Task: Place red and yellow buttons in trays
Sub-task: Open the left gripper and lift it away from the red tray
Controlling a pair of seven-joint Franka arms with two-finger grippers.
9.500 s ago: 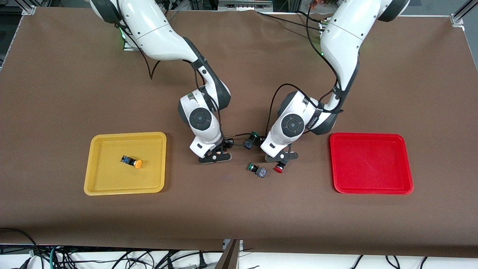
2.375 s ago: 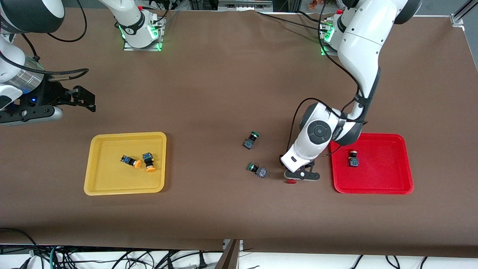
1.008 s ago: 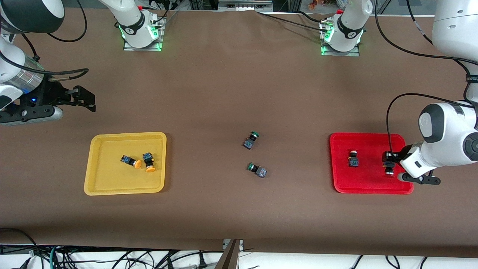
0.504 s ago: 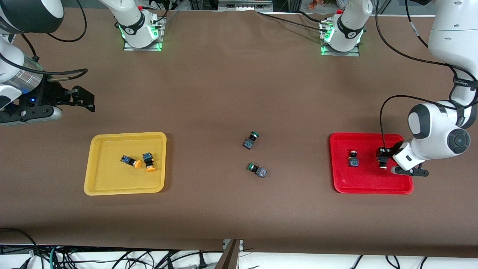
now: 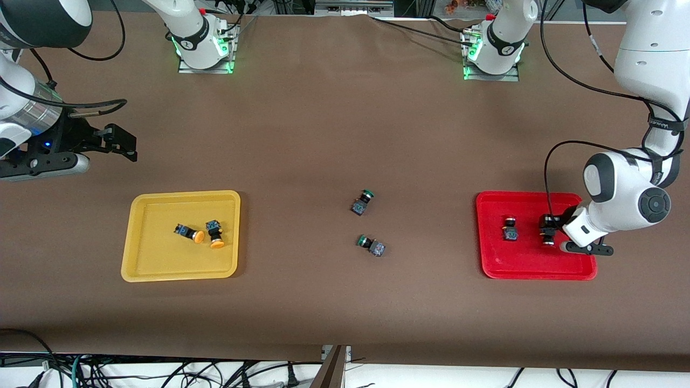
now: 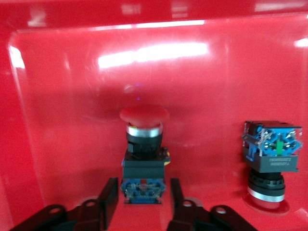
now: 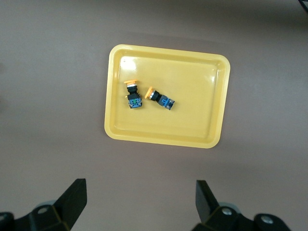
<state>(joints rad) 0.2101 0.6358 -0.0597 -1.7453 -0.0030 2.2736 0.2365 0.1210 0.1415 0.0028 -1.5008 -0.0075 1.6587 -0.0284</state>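
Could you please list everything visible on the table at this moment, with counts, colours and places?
yellow tray: one, yellow, toward the right arm's end of the table.
yellow buttons: two, orange-yellow caps on dark bodies, lying side by side in the yellow tray.
red tray: one, red, toward the left arm's end of the table.
red buttons: two, red caps on dark bodies, both in the red tray; one stands between the left gripper's fingers.
green buttons: two, green caps on dark bodies, on the bare table between the trays, one nearer the front camera.
table: one, brown.
left gripper: one, black fingers, low in the red tray, slightly parted either side of a red button.
right gripper: one, black, open, waiting high over the table by the yellow tray.
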